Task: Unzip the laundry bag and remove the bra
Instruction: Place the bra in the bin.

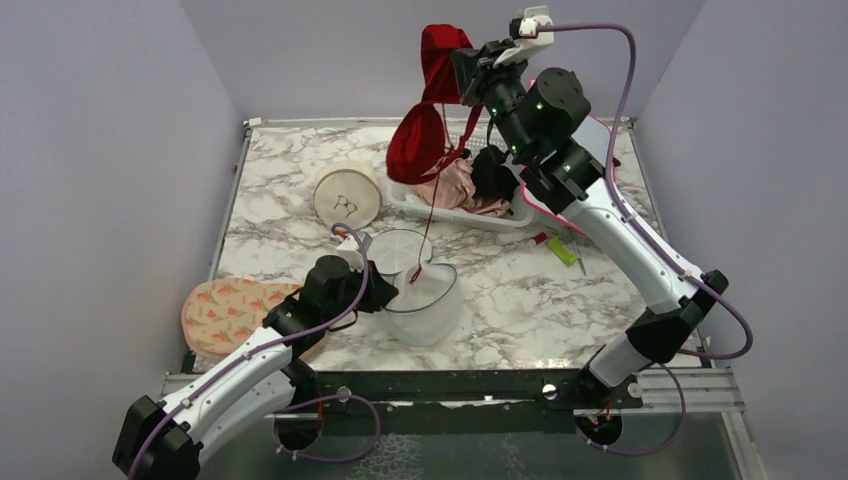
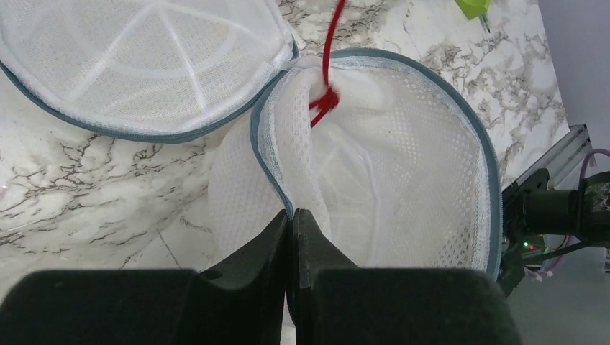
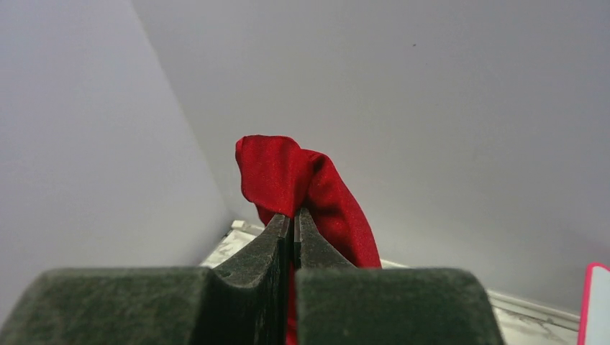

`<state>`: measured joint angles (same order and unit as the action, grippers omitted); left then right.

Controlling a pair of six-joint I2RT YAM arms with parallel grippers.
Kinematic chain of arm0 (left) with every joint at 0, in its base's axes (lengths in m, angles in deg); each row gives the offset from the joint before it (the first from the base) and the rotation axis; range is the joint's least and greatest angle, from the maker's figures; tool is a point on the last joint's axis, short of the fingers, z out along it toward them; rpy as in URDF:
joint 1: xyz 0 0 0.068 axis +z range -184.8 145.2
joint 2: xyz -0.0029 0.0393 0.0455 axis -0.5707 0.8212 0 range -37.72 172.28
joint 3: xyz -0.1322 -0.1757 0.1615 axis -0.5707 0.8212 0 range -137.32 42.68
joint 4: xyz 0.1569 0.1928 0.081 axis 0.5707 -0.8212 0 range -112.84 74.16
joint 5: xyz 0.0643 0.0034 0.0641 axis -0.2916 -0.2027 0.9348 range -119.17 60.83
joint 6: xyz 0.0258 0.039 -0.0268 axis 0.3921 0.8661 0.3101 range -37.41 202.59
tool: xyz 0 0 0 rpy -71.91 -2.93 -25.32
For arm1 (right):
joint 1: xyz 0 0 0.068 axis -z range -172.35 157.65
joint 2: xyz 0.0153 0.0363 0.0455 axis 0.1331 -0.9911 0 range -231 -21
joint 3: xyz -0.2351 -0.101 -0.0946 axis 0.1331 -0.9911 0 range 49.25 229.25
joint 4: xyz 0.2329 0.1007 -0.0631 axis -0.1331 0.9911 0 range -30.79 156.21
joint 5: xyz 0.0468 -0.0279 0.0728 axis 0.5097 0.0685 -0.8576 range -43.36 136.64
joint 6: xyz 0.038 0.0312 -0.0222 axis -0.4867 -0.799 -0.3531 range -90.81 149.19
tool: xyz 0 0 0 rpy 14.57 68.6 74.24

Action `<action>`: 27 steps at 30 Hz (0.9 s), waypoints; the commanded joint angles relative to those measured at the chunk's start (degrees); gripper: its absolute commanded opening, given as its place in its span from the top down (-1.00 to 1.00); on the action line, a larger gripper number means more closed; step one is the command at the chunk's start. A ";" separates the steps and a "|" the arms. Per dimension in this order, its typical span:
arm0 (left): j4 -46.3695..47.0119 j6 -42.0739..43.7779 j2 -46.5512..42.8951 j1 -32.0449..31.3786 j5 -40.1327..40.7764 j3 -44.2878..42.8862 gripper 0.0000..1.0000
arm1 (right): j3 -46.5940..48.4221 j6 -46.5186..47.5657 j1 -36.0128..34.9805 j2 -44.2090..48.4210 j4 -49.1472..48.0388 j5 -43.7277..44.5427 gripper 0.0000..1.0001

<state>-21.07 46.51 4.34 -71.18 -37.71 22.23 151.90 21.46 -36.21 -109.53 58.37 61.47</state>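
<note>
The white mesh laundry bag stands unzipped near the table's front, its round lid flipped back beside it. My left gripper is shut on the bag's grey-blue zip rim. High above the table's back, my right gripper is shut on the red bra, which hangs clear of the bag. A thin red strap trails down from it, and its end still hangs in the bag's open mouth.
A cream round case with a black drawing lies at the back left. A peach patterned pouch lies at the front left. A white basket holding pink clothes sits under the bra. A green pen-like item lies to the right.
</note>
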 commanded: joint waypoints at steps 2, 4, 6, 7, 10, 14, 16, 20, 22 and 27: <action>0.93 0.48 0.23 -0.09 -1.74 0.12 1.00 | 8.94 5.46 2.48 -4.36 0.71 -2.45 0.99; 0.92 0.40 0.15 -0.14 -1.83 0.31 1.00 | 12.55 7.00 4.17 -6.36 1.01 -2.92 0.99; 0.90 0.22 0.18 -0.10 -1.68 0.40 1.00 | 17.03 7.11 6.37 -8.99 3.28 -3.73 0.99; 0.93 0.22 0.26 -0.09 -1.62 0.47 1.00 | 18.68 6.85 7.50 -10.31 4.13 -4.71 0.98; 1.14 0.13 0.57 -0.09 -1.29 0.45 1.00 | 20.68 5.29 10.32 -13.32 5.45 -8.39 0.99; 1.42 -0.03 0.98 -0.09 -1.05 0.17 1.00 | 17.20 1.76 13.26 -16.00 5.12 -12.25 0.99; 1.43 0.01 1.16 -0.10 -1.04 0.05 1.00 | 13.93 -0.82 14.74 -17.20 3.67 -15.36 0.98; 1.08 0.30 1.46 -0.10 -1.47 -0.28 1.00 | 10.63 -1.49 16.02 -21.39 3.48 -16.17 0.98; 0.69 0.30 1.19 -0.09 -1.48 -0.12 1.00 | 9.93 -1.21 16.33 -23.50 4.43 -15.44 0.99; 0.07 0.39 0.51 -0.09 -0.81 -0.05 1.00 | 5.48 -0.42 16.43 -26.14 5.09 -12.09 0.99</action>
<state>-21.07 46.51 5.70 -71.18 -38.12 22.23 159.25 21.31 -20.10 -135.08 62.81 48.27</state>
